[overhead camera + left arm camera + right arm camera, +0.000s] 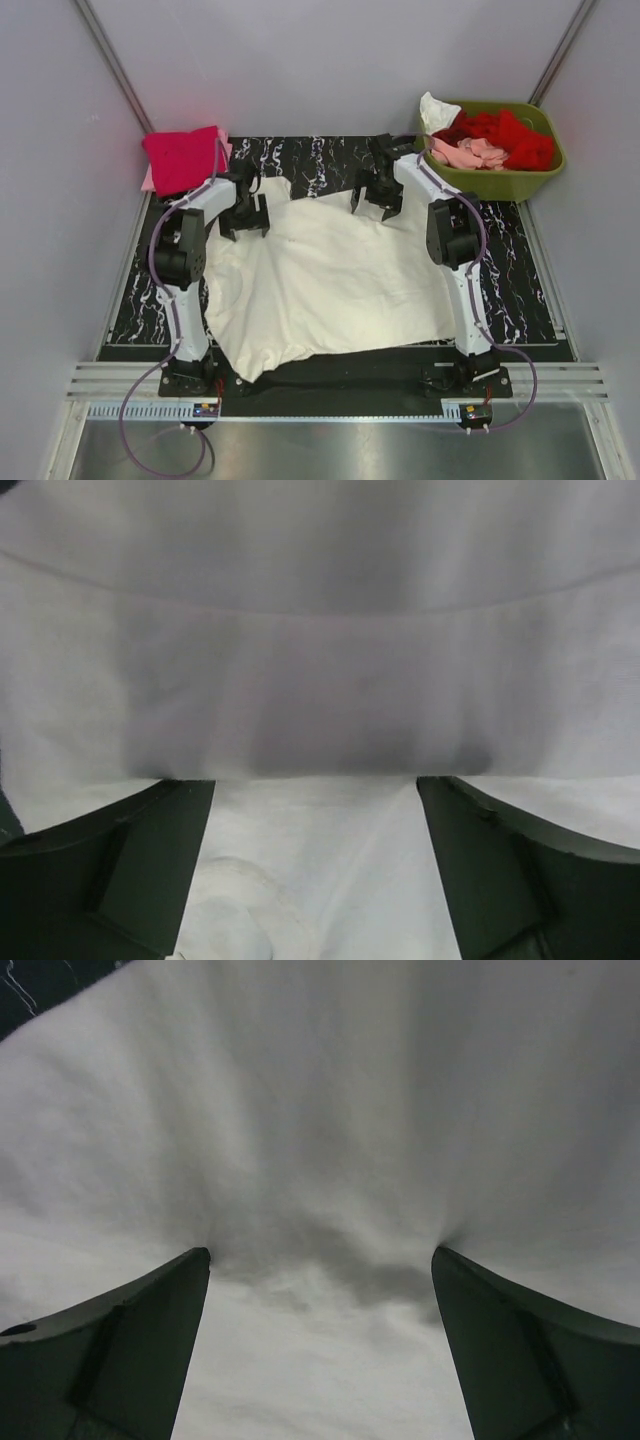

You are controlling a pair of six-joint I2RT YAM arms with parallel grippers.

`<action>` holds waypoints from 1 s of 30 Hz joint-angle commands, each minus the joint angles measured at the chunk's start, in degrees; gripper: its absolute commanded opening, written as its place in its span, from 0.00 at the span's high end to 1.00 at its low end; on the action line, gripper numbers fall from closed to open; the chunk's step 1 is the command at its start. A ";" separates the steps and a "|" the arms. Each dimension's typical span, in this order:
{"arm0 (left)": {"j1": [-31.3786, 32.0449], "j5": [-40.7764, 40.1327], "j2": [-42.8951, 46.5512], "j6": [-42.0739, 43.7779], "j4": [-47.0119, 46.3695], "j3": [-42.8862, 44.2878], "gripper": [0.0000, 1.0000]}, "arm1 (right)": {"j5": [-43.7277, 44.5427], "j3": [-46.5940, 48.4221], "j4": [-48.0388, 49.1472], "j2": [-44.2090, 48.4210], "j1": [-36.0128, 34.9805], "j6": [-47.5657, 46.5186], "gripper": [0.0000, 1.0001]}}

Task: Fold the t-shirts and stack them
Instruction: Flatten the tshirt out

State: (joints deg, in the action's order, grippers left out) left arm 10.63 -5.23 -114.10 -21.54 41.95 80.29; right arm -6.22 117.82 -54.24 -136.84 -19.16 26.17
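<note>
A large cream-white t-shirt [330, 280] lies spread on the black marbled mat. My left gripper [245, 215] is over its back edge near the left corner, and my right gripper [378, 200] is over its back edge towards the right. In the left wrist view the gripper [316, 780] is open, its fingers [130, 860] wide apart with cream cloth [320, 630] between and ahead of them. In the right wrist view the gripper [320, 1252] is open too, with its fingertips pressed into the cloth [320, 1110]. A folded magenta-red shirt [183, 158] sits at the back left on a pale pink one [149, 182].
An olive-green bin [545, 170] at the back right holds red [505, 135], pale pink [465, 152] and white [436, 110] shirts. Grey walls close in the sides and the back. The shirt's near hem reaches the mat's front edge between the arm bases.
</note>
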 commanded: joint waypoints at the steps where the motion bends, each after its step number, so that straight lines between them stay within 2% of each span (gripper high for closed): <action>1: -1.40 1.01 -7.08 1.76 -0.13 7.93 0.14 | -0.55 8.36 -3.94 -6.14 1.40 -0.60 0.00; 2: -1.58 1.71 -10.49 2.46 0.66 13.17 0.23 | -1.16 10.04 -4.38 -7.21 1.84 -0.08 0.00; 3: -1.67 2.33 -12.26 2.90 1.98 16.27 0.28 | -1.69 13.11 -4.73 -8.17 2.19 0.10 0.00; 4: -1.67 2.60 -14.20 3.52 4.43 23.00 0.29 | -2.21 14.53 -5.08 -10.01 3.15 0.80 0.00; 7: -1.76 2.60 -23.24 5.98 11.27 35.15 0.26 | -3.62 19.37 -5.35 -12.92 4.39 3.17 0.00; 8: -1.76 2.69 -25.53 6.85 13.05 43.55 0.25 | -4.32 20.16 -5.09 -13.54 5.18 3.62 0.00; 11: -2.11 3.12 -34.49 9.76 16.93 56.41 0.21 | -6.08 23.06 -3.60 -15.56 6.15 4.94 0.00; 13: -2.63 4.88 -35.05 10.11 15.36 58.66 0.20 | -6.44 26.66 -3.86 -17.49 6.32 5.03 0.00; 15: -2.81 6.38 -32.68 10.46 13.60 57.88 0.18 | -6.00 30.08 -4.65 -18.46 6.59 4.85 0.00; 16: -2.81 6.12 -31.28 10.55 11.94 56.48 0.13 | -5.91 30.53 -4.65 -18.73 6.68 4.85 0.00; 21: -2.72 4.71 -17.49 10.73 10.69 51.20 0.04 | -9.77 30.89 -2.45 -15.84 7.38 2.92 0.00; 24: -2.64 1.64 -6.25 9.59 10.52 43.57 0.02 | -13.46 28.71 -1.75 -11.36 7.38 0.29 0.00; 25: -2.72 1.11 -3.00 9.15 9.56 37.46 0.01 | -14.77 27.65 -1.66 -8.48 7.38 -0.50 0.00; 26: -2.64 0.67 3.47 8.02 9.03 34.26 0.01 | -15.31 26.60 -1.57 -6.88 7.38 -0.86 0.00; 30: -2.03 -2.06 18.28 2.30 9.46 17.83 0.01 | -17.77 17.72 -1.92 2.08 6.68 -3.14 0.00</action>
State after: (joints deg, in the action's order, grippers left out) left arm 8.21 -4.01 -106.06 -14.66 51.77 105.43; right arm -19.64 138.63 -56.88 -146.50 -11.90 26.52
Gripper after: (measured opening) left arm 0.984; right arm 0.994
